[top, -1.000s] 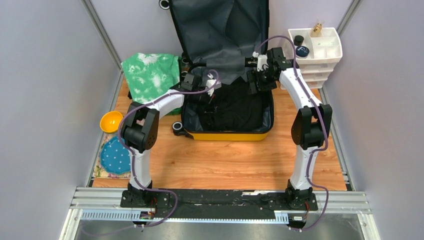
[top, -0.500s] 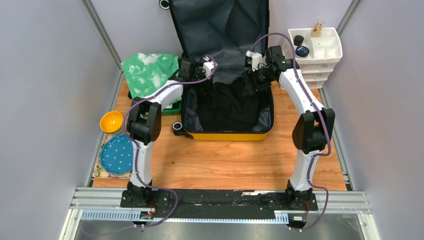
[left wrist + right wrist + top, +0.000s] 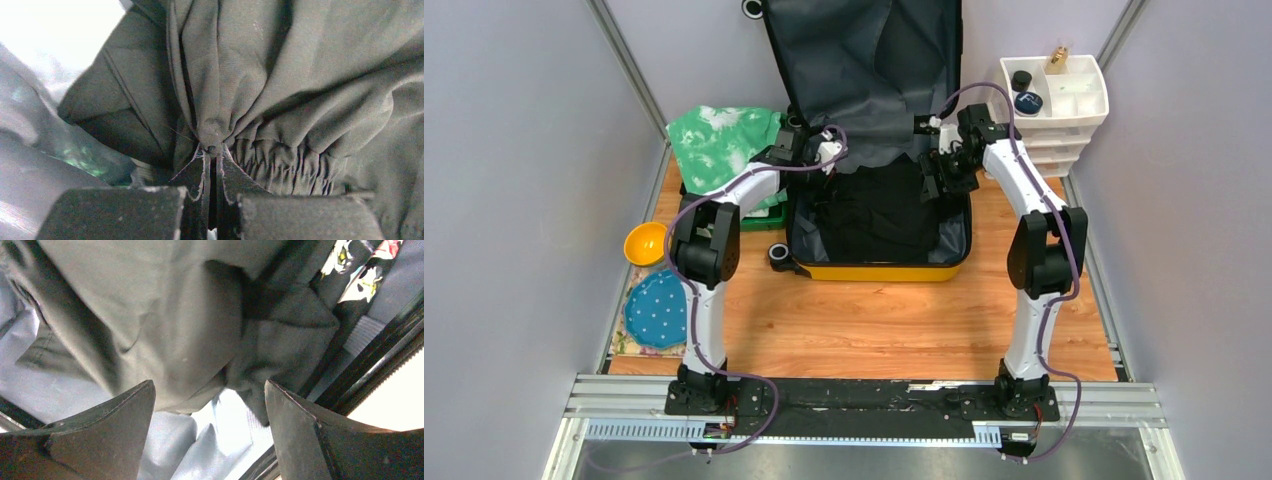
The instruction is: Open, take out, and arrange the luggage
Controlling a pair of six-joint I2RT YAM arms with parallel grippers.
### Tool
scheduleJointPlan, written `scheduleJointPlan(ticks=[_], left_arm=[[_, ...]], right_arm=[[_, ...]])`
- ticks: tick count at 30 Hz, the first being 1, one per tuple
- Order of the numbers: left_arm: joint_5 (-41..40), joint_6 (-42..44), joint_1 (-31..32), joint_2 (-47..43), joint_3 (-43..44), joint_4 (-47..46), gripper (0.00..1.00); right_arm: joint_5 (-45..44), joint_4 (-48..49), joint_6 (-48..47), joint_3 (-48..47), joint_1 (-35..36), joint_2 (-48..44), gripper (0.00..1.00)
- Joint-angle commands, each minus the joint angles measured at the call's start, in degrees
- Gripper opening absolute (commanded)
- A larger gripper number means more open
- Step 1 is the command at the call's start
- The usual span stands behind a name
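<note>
The luggage [image 3: 879, 271], a yellow suitcase, lies open on the table with its grey-lined lid [image 3: 864, 60] leaning on the back wall. A dark garment [image 3: 879, 210] fills its lower half. At the suitcase's rear left corner my left gripper [image 3: 822, 166] is shut, pinching a bunched fold of that dark garment [image 3: 280, 75] right at the fingertips of the left gripper [image 3: 214, 150]. Over the rear right corner my right gripper [image 3: 940, 180] is open. In the right wrist view the dark garment [image 3: 175, 315] hangs just beyond the right gripper [image 3: 209, 385], with nothing between its fingers.
A green tie-dye cloth [image 3: 724, 150] lies left of the suitcase. A white drawer unit [image 3: 1056, 105] with small items on top stands at the right rear. An orange bowl [image 3: 646, 243] and a blue dotted plate [image 3: 656, 310] sit at the left edge. A black wheel [image 3: 780, 256] sticks out at the suitcase's front left.
My left gripper has moved back and to the left, pulling the pinched garment toward the suitcase's rear left corner. The right gripper has shifted slightly toward the front and stays open.
</note>
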State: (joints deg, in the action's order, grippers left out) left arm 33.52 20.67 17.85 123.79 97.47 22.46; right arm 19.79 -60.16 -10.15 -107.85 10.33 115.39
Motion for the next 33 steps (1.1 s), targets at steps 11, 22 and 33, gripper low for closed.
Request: scheduleJointPlan(ticks=[11,22,33], left_arm=[[-5.1,12.0,-1.9,-6.5,-1.8,11.6,0.0],[-5.7,14.0,-2.5,-7.1,-2.4,12.3,0.0],[0.9,8.2,-3.5,-7.9,-2.5,9.5,0.21]], right_arm=[[14.2,4.5,8.0,-5.4,-0.3,6.7,0.84],[-3.4,4.4,8.6,-1.4,2.7,6.9,0.92],[16.0,3.6,13.7,-5.5,3.6,10.4,0.46]])
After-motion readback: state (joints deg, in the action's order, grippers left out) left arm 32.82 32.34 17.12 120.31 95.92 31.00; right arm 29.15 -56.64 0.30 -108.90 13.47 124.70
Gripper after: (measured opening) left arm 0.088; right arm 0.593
